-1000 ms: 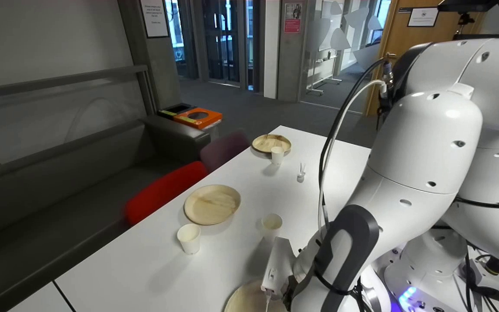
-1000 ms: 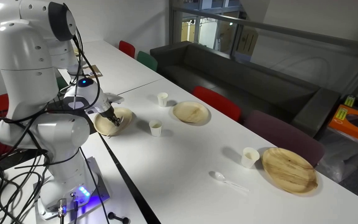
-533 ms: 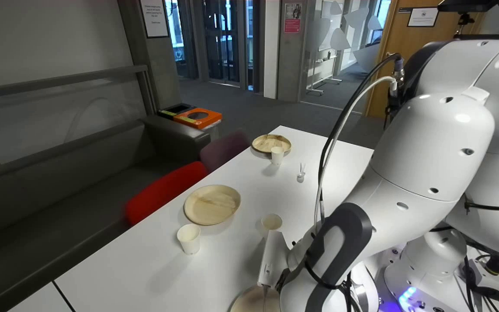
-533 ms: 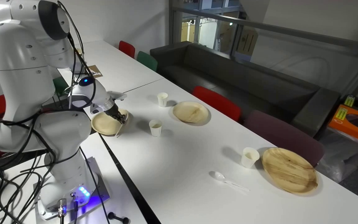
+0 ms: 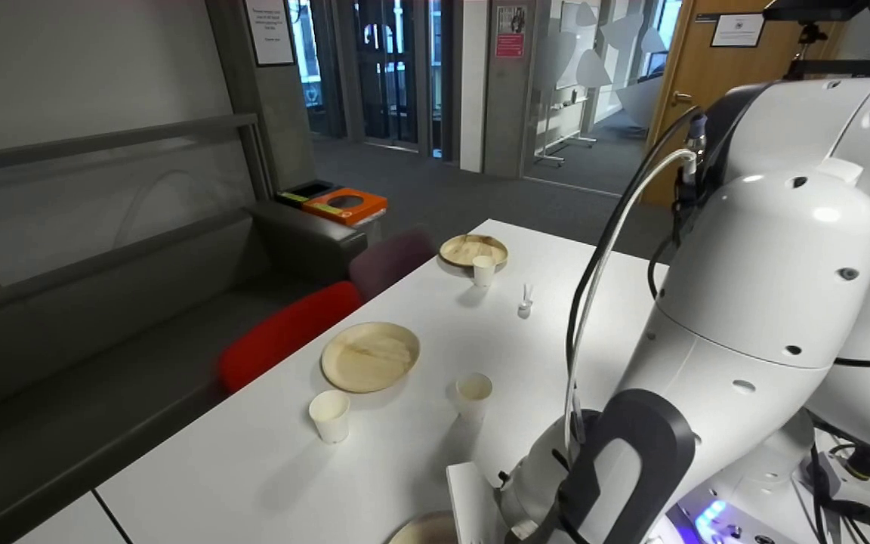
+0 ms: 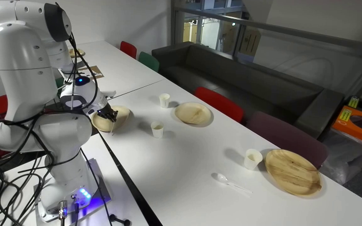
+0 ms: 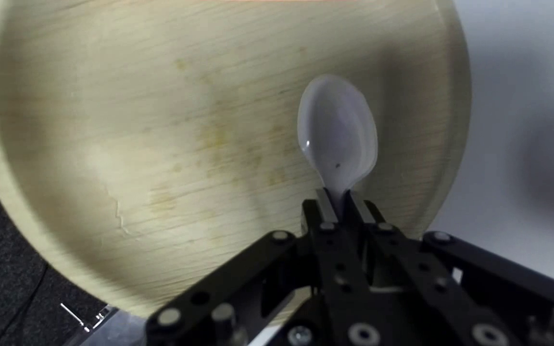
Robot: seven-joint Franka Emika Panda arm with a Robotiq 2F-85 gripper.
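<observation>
pincer: fingers drawn together, gripping the white spoon at its neck; bowl projects ahead of the fingertips. the white spoon is over the spotted tan plate; in an exterior view its handle slants down across the plate's rim. contact with the rim cannot be determined. near that plate: a paper cup, upright on the white surface. next outward: second cup, also upright, near a second plate and apart from it. well apart, farther along the surface: second spoon, lying down; third cup, upright, just beside a third plate. along the edge: red chair, purple chair; behind them, a grey sofa.
</observation>
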